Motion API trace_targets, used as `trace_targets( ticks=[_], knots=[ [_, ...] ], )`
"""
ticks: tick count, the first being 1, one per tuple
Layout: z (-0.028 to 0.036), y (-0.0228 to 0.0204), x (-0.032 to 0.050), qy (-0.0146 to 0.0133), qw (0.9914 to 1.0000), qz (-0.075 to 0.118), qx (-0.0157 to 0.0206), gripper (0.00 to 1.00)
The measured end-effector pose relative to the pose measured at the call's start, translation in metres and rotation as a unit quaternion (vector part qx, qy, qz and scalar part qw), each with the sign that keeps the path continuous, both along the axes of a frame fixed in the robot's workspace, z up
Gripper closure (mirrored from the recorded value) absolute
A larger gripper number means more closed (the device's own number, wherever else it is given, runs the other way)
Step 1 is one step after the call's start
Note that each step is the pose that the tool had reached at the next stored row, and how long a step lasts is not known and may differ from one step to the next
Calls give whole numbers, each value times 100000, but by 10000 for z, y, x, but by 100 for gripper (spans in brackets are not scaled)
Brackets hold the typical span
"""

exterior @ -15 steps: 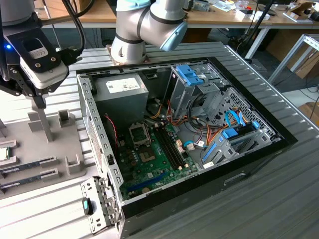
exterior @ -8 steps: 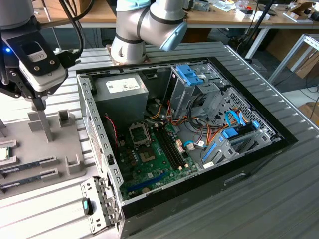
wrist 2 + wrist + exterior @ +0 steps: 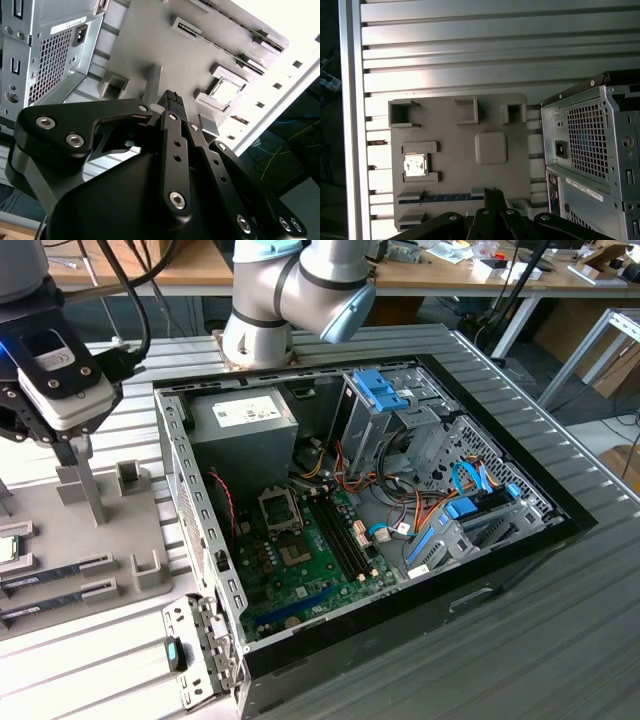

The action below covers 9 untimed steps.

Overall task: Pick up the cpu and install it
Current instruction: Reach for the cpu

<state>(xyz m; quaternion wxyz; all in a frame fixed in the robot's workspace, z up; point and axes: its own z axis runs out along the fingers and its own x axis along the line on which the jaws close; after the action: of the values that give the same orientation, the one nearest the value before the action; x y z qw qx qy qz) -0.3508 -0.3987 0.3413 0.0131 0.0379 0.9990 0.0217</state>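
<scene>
Claw (image 3: 173, 98), fingers pinched together & empty, hangs over grey parts tray (image 3: 450, 135) on ribbed table (image 3: 445, 50). The cpu (image 3: 415, 165) sits flat in its tray pocket, apart from claw; open PC case (image 3: 176, 455) w/ motherboard (image 3: 300, 570) lies beside tray.
</scene>
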Motion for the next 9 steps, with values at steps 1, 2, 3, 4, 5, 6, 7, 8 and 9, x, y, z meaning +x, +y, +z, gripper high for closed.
trace_targets(
  ticks=[1,2,3,4,5,6,7,8,9],
  knots=[
    [-4,0,-19,3,100000,3,-1,89],
    [-6,0,-30,1,100000,2,0,89],
    [-9,0,-42,-1,100000,2,1,89],
    [-13,0,-57,1,100000,2,-2,89],
    [-17,0,-68,1,100000,3,0,89],
    [-19,0,-76,1,100000,1,-2,89],
    [-21,0,-83,5,100000,3,-4,89],
    [-24,0,-91,0,100000,-1,0,89],
    [-28,0,-100,0,100000,1,1,89]
  ],
)
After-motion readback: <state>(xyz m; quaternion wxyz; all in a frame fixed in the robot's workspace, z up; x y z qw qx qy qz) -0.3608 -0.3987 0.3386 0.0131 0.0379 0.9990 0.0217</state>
